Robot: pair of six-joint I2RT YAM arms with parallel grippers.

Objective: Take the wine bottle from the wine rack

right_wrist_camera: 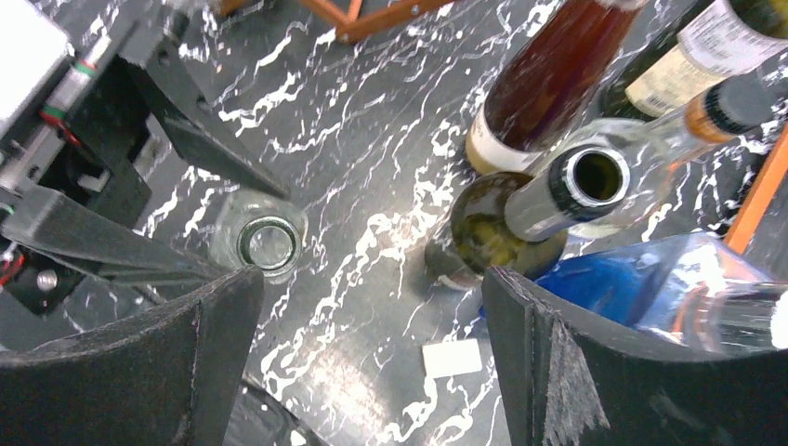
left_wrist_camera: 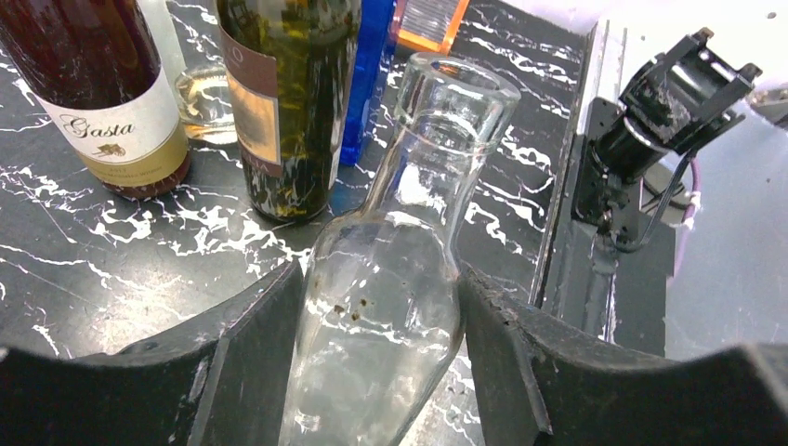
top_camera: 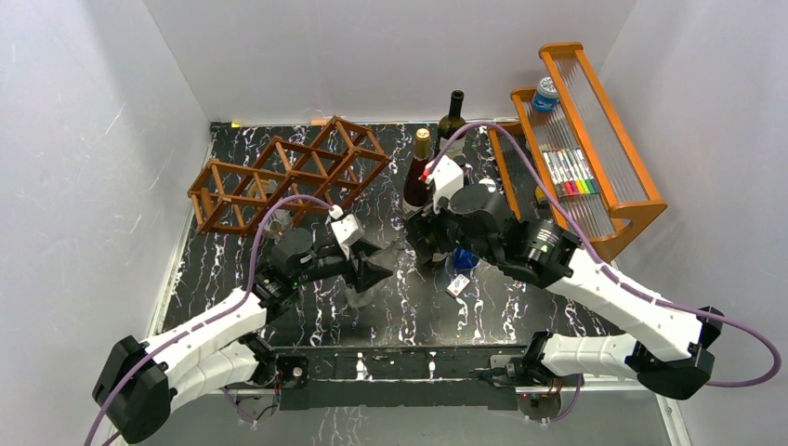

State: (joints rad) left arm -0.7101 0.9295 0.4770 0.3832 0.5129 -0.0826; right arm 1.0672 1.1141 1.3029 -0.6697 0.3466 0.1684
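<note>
My left gripper (top_camera: 370,267) is shut on a clear, empty glass wine bottle (left_wrist_camera: 390,279), its fingers pressing both sides of the body below the shoulder. The right wrist view looks down on the bottle's open mouth (right_wrist_camera: 269,243), and it is held tilted over the black marble table, in front of the rack and away from it. The dark reddish-brown lattice wine rack (top_camera: 288,172) stands at the back left. My right gripper (right_wrist_camera: 372,307) is open and empty, hovering above the table between the clear bottle and a cluster of bottles.
Standing bottles crowd the middle right: a red-wine bottle labelled "Gasta" (left_wrist_camera: 102,84), an olive-green one (left_wrist_camera: 288,102), a dark one (top_camera: 453,116) behind and a blue bottle (top_camera: 462,260). A white card (right_wrist_camera: 453,358) lies on the table. The orange shelf (top_camera: 613,158) stands at the right.
</note>
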